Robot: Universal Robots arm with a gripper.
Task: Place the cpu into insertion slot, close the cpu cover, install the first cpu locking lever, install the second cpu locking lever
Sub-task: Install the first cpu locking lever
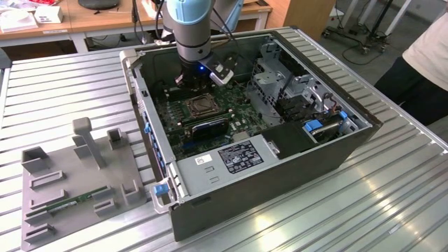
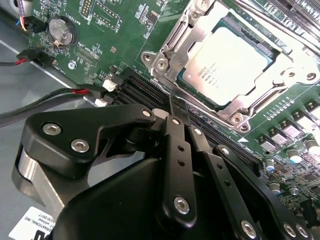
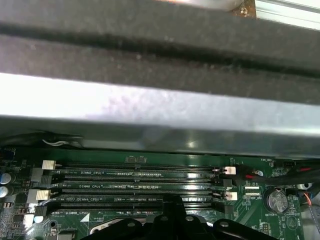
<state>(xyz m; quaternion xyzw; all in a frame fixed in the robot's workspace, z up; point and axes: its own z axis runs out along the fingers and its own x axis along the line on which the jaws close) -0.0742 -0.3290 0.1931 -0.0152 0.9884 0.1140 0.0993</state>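
Observation:
The cpu (image 2: 227, 62), with its silvery-grey top, lies flat in the insertion slot (image 1: 199, 106) on the green board inside the open computer case. The cpu cover (image 2: 172, 50), a silver metal frame, lies down around the cpu, whose top shows through the frame's window. My gripper (image 2: 177, 106) hangs just beside the slot, over the long black memory slots (image 3: 135, 187). Its black fingers are pressed together with nothing between them. In the exterior view the gripper (image 1: 183, 80) sits under the arm's wrist, at the slot's far side.
The case wall (image 3: 150, 105) rises close beside the gripper. A drive cage (image 1: 280, 84) and power supply (image 1: 238, 157) fill the case's other end. A coin battery (image 2: 62, 31) and red-black wires lie nearby. A grey fixture (image 1: 77, 173) holds a green memory stick. A person (image 1: 427, 58) stands at the exterior view's right.

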